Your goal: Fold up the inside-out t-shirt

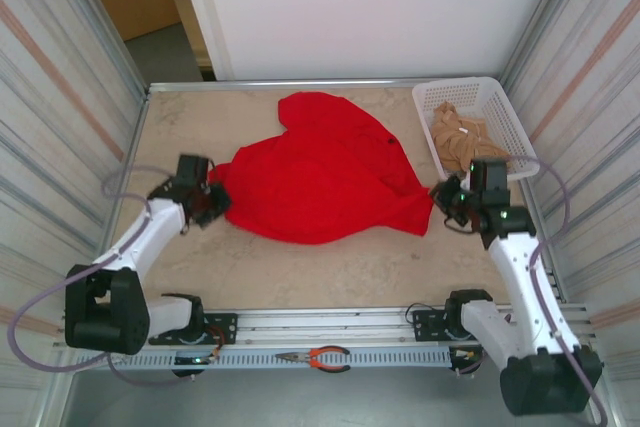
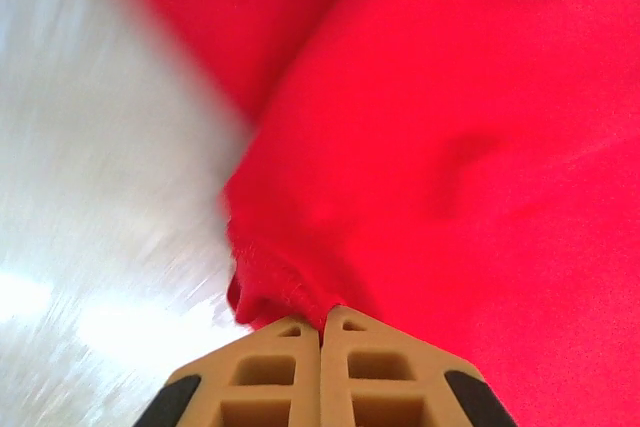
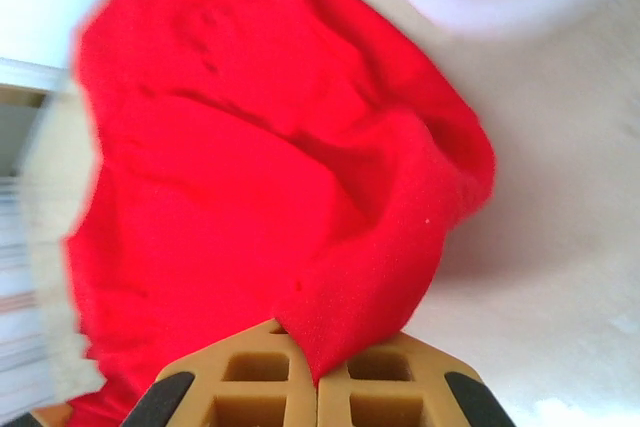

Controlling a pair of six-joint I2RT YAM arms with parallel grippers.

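Red cloth: the inside-out t-shirt (image 1: 320, 175) lies crumpled on the surface (image 1: 300, 272) between both sets of jaws. Left jaws are pinched shut on a bunched edge, right jaws on a corner. Grasping looks done; next, pull apart to flatten. The wrist views show the pinches, the overhead view the whole heap.

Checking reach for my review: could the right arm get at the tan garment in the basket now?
Likely not freely: the right claw is shut on the red t-shirt, though the basket sits close beside it.
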